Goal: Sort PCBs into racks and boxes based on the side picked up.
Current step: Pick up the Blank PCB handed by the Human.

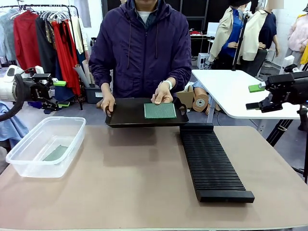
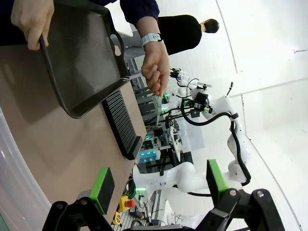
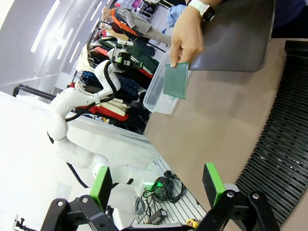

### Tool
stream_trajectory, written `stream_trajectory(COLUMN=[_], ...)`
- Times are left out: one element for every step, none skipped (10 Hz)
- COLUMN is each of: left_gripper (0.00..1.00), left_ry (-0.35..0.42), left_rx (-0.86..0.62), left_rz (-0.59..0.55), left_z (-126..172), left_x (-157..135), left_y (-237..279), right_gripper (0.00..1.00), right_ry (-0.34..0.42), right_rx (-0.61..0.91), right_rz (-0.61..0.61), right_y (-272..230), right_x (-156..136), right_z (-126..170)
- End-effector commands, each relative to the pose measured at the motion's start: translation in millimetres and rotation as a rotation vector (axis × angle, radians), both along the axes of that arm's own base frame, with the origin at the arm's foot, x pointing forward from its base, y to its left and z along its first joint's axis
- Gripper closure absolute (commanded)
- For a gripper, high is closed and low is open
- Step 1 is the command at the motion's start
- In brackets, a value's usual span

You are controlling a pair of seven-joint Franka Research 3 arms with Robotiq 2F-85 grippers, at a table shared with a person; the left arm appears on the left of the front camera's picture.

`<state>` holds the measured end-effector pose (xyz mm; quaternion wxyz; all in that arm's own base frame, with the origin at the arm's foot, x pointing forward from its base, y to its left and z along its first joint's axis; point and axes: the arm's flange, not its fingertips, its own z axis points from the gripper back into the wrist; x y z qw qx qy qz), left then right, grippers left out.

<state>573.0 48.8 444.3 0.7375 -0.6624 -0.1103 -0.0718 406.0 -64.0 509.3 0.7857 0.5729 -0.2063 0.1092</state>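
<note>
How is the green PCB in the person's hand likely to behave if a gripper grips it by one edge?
Probably stiff: the PCB looks flat though the person's hand pinches only one edge. Likely light, since that pinch alone carries it. Its thin edge offers little to hold, so it might slip or tilt in a loose grip.

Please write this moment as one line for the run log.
left hand: open, in air | right hand: open, in air | person: holds tray and PCB | box: second PCB inside

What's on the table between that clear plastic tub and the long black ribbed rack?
Nothing: in the front view the tabletop between the tub and the rack is bare.
</note>
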Motion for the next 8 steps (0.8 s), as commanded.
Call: stream_trajectory(left_gripper=[0.00,0.00,0.00,0.00,0.00,0.00,0.00,0.00], left_ry=[0.001,0.001,0.001,0.001,0.001,0.001,0.001,0.001], left_rx=[0.009,0.009,0.009,0.009,0.009,0.009,0.009,0.009], left_rz=[0.002,0.002,0.002,0.002,0.002,0.002,0.002,0.002], left_z=[1.7,1.7,1.7,1.7,1.7,1.7,1.7,1.7], left_x=[-2.3,-2.3,-2.3,-2.3,-2.3,-2.3,-2.3,-2.3], left_y=[0.4,0.4,0.4,0.4,0.4,0.4,0.4,0.4], right_gripper=[0.00,0.00,0.00,0.00,0.00,0.00,0.00,0.00], right_ry=[-0.023,-0.006,0.004,0.011,0.013,0.008,0.003,-0.001], right_rx=[0.013,0.014,0.028,0.027,0.036,0.041,0.055,0.064], right_rz=[-0.004,0.007,0.022,0.023,0.033,0.041,0.054,0.054], right_y=[13.4,18.9,25.0,30.8,37.0,43.1,50.0,57.7], right_x=[14.2,21.4,28.5,35.5,44.3,53.9,64.2,75.2], right_z=[-7.0,-14.4,-21.7,-29.7,-38.8,-47.1,-55.9,-64.7])
